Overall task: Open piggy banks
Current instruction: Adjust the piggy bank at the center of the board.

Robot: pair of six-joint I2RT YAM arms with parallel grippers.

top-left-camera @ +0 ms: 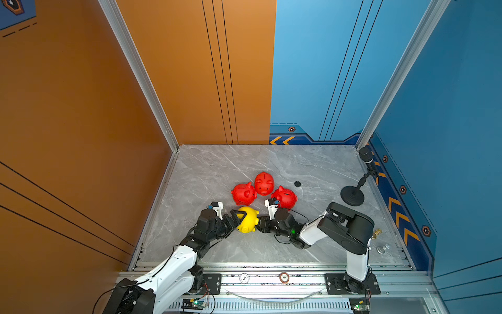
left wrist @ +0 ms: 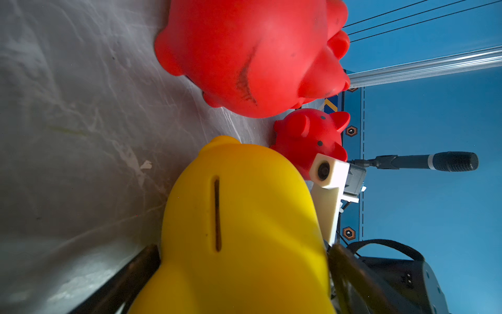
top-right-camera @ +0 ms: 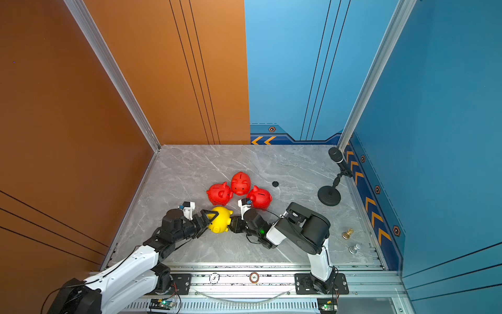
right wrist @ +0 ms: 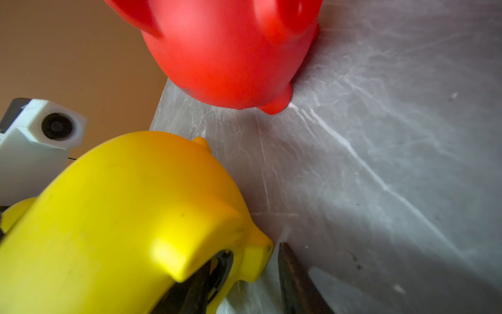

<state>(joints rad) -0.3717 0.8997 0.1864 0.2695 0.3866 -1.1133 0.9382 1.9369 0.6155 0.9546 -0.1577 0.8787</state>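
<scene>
Two grippers are working one bank, nearest the front rail. The yellow piggy bank (top-left-camera: 248, 217) is lying tipped at front centre of the table (top-left-camera: 203, 174), just in front of the red ones; I cannot tell whether it is resting or lifted a touch. The left gripper (top-left-camera: 240, 221) is straddling its body, with fingers (left wrist: 127, 280) spread wide and not yet closed, so it is not clamped on it, and the coin slot is facing that wrist camera. The right gripper (top-left-camera: 259, 225) is sitting at the belly end. One finger (right wrist: 296, 280) is showing bare beside a yellow foot and the other is going dark inside the belly opening. I cannot tell whether it is pinching a plug, the rim or nothing.

Handling guess: hollow glossy plastic, so likely light, fairly stiff, round and slippery. Gripping across the flanks looks right, and the plug is probably best taken by its edge.

Beyond it, three banks are standing upright, packed in an arc: the left red bank (top-left-camera: 244, 194), the back red bank (top-left-camera: 264, 183) and the right red bank (top-left-camera: 285, 198), this last partly covered by the right wrist camera. Their bellies are hidden, so whether they are plugged is unknown. A black plug (top-left-camera: 297, 184) is lying loose near them. Farther right a microphone stand (top-left-camera: 352, 194) is standing, and the small metal pieces (top-left-camera: 377, 233) at the table edge are too small to name.
</scene>
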